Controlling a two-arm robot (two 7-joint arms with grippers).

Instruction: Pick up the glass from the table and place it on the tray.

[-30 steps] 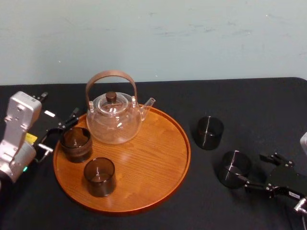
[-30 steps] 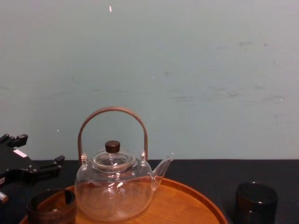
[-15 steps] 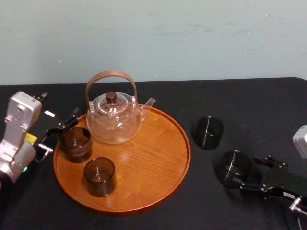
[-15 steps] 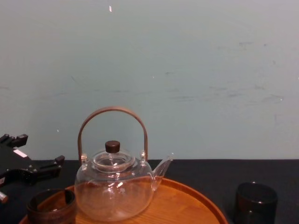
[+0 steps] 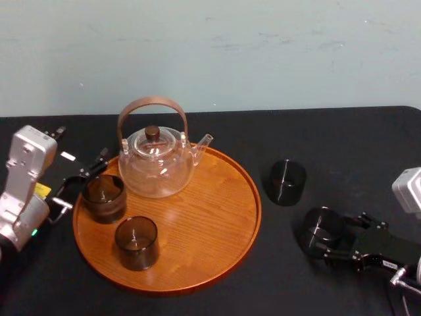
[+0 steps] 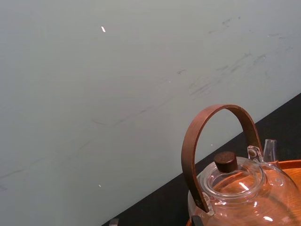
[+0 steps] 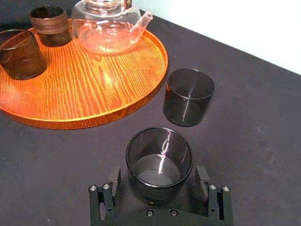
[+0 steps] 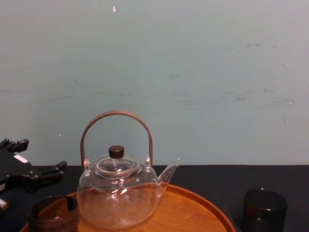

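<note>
Tray (image 5: 210, 217): table (image 5: 316, 138) centre, unmoved.
Right gripper (image 5: 337, 238): has advanced left, fingers spread wide astride the glass (image 5: 320, 229), which stands on the table at near right of the tray; the right wrist view shows the straddle.
Left gripper (image 5: 82, 183): parked at the tray's left rim, spread.

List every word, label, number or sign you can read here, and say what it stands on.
Nothing reads legibly.
White tag on the left gripper: too small to read.
Yellow sticker on the left arm: too small to read.
White label on the right gripper: too small to read.
Teapot and tray: no markings visible.
</note>
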